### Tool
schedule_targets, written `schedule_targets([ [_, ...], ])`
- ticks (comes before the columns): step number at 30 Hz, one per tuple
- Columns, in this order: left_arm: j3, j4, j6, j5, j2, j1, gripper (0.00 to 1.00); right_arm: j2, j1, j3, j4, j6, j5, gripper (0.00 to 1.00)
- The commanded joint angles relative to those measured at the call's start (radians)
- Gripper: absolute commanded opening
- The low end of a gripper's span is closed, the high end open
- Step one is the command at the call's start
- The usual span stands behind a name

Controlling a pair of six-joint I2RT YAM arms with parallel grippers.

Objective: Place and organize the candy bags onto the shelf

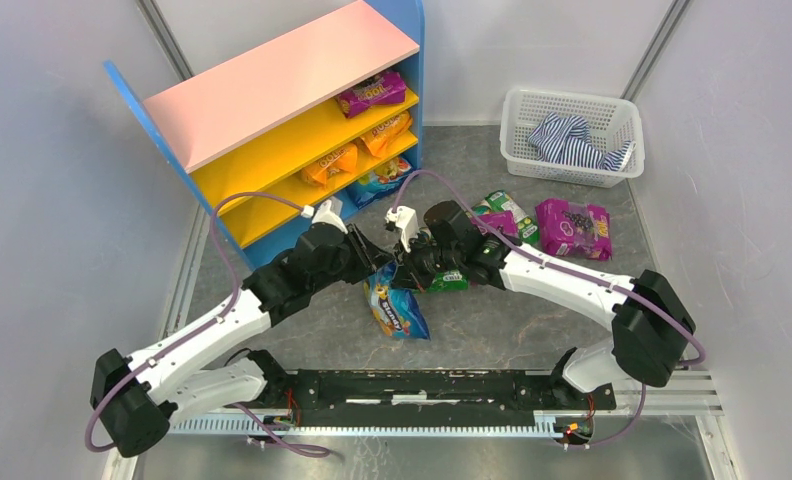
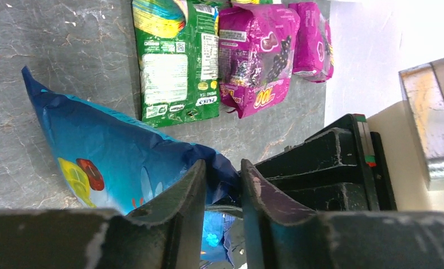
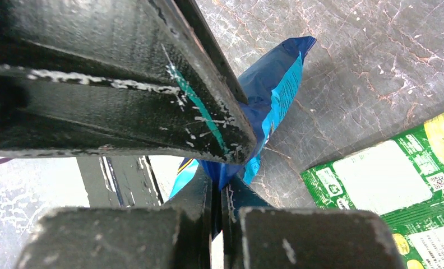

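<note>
We see a blue candy bag (image 1: 396,308) standing on edge near the middle of the surface (image 1: 532,320), its upper end lifted between the two arms. The right gripper (image 3: 218,188) is pinched tight on one edge of that bag, fingers almost meeting with the foil between them. The left gripper (image 2: 222,168) has its jaws on either side of the bag's dark corner; we cannot tell whether they press on it. Just beyond, toward the right edge of the surface, lie a green bag (image 2: 177,61) flat with its label side up, and two purple bags (image 2: 256,56) beside it, with a gap between them. The shelf (image 1: 272,75) stands at the far left corner, turned at an angle, and its boards already carry a purple packet (image 1: 372,95), two orange packets (image 1: 330,163) and a blue packet (image 1: 382,178). At the far right corner sits a white basket (image 1: 517,130) with a striped cloth (image 1: 570,140) in it.
</note>
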Motion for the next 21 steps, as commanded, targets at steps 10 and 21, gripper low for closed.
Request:
schedule_targets([
  [10, 0.088, -0.004, 0.071, -0.009, 0.018, 0.001, 0.02, 0.004, 0.017, 0.007, -0.035, 0.161, 0.229, 0.80],
  [21, 0.070, 0.032, 0.063, -0.047, -0.023, 0.001, 0.02, -0.026, 0.154, -0.129, 0.171, 0.323, 0.411, 0.87],
])
